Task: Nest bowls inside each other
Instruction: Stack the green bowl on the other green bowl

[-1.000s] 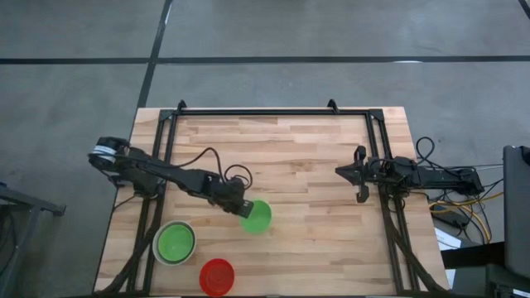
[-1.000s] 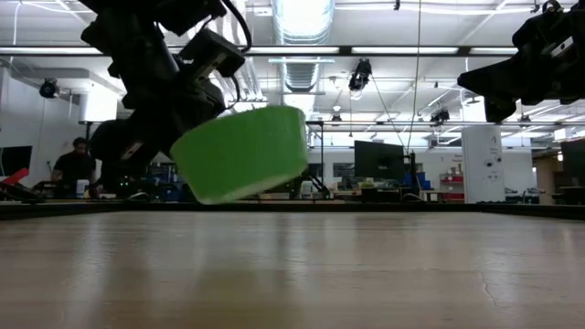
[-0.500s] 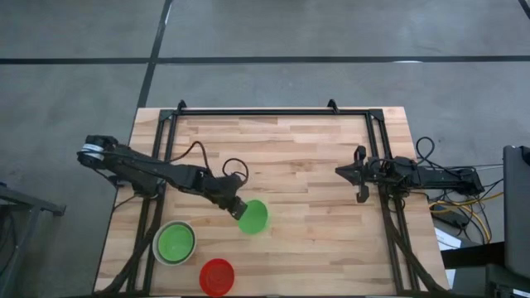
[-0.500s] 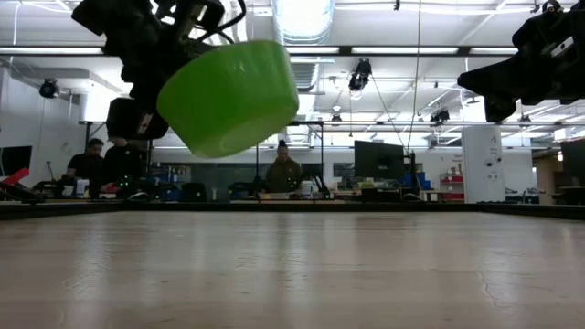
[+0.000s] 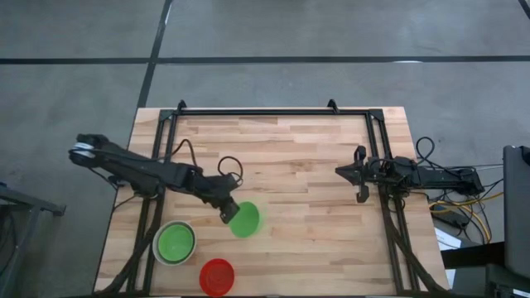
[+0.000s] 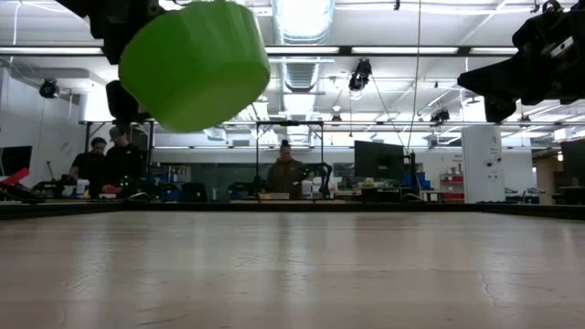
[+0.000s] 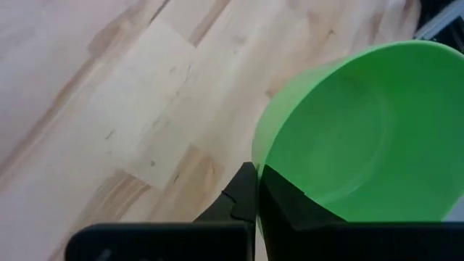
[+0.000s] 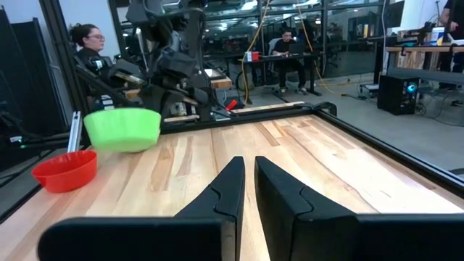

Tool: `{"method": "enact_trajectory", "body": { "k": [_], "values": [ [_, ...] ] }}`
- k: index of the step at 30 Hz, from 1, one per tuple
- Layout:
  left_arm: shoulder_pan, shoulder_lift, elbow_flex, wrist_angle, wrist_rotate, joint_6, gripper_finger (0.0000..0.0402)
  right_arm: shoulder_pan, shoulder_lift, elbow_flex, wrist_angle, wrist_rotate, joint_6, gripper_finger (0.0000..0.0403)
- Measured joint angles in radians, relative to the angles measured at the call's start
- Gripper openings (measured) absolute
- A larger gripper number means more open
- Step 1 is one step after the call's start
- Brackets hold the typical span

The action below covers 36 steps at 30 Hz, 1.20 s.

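Left claw (image 5: 227, 212) clamped on green bowl (image 5: 244, 220) rim; bowl higher off bench (image 5: 290, 165) than before, shifted toward grey bowl (image 5: 174, 242); right claw (image 5: 358, 184) nearly closed, empty, parked well away.

Two dark jointed arms, looping black cables, flat black fingers on each claw

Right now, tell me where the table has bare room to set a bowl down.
The wooden table is bare across its middle and far half, between the left gripper holding a green bowl aloft and the waiting right gripper. The near right corner is bare too. The near left corner is crowded: a green bowl nested in a grey-white bowl, beside a red bowl.
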Motion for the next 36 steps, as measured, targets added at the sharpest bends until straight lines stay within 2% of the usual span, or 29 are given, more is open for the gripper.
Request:
{"method": "enact_trajectory", "body": {
  "k": [13,22,36],
  "values": [
    [-0.112,-0.112,0.0,-0.021,-0.113,0.096,0.0005,0.0,0.0,0.0,0.0,0.0,-0.001,0.0034],
    [-0.18,-0.155,0.0,-0.099,-0.119,0.117,0.0005,0.0,0.0,0.0,0.0,0.0,-0.002,0.0034],
    [-0.215,-0.261,0.0,-0.251,-0.107,0.106,0.0005,0.0,0.0,0.0,0.0,0.0,-0.001,0.0034]
  ]
}}
